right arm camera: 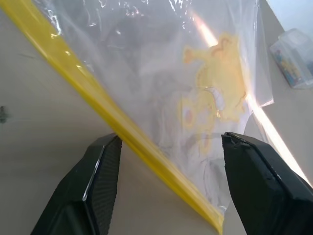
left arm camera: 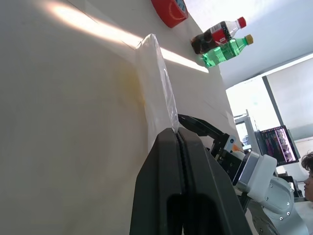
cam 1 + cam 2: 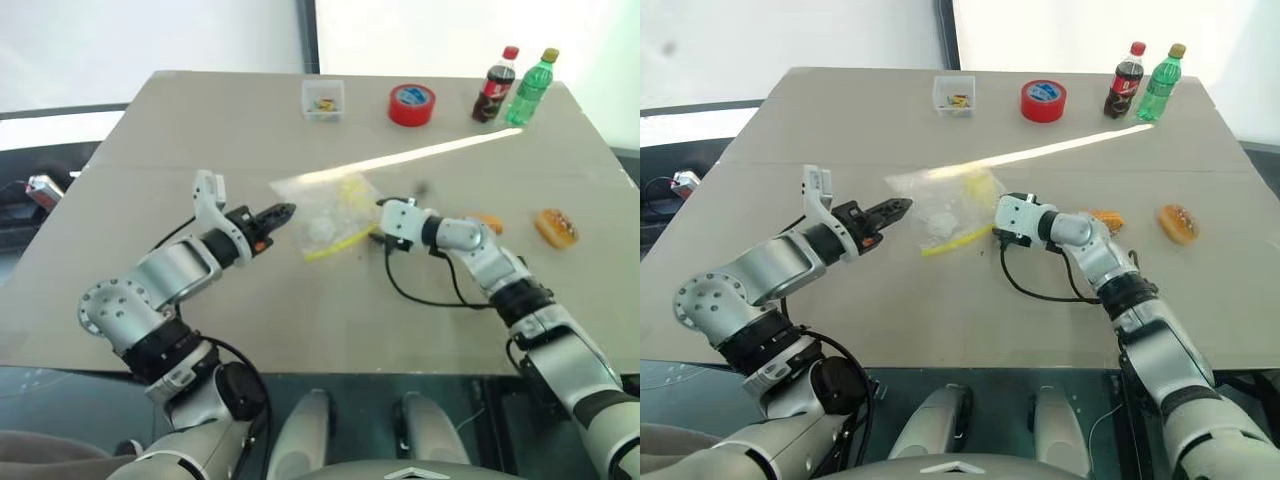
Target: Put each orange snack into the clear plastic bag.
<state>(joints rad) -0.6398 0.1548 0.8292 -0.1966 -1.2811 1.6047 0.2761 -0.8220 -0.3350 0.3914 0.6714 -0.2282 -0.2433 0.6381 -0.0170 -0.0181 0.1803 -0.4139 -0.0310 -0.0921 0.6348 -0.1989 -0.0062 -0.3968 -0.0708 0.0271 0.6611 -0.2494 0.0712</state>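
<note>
The clear plastic bag [image 3: 325, 215] with its yellow seal strip [image 1: 98, 105] lies mid-table, its left edge raised. My left gripper [image 3: 287, 210] is shut on that raised edge; in the left wrist view the film rises from between the closed fingertips [image 2: 168, 139]. At the bag's right side, my right gripper [image 1: 168, 139] is open, with the yellow strip running between its two fingers. One orange snack [image 3: 556, 227] rests on the table to the right. Another orange snack [image 3: 489, 222] peeks out from behind my right forearm.
At the far edge stand a small clear box [image 3: 323, 99], a red tape roll [image 3: 411, 104], a cola bottle [image 3: 495, 85] and a green bottle [image 3: 530, 88]. A black cable [image 3: 430, 295] loops on the table below my right arm.
</note>
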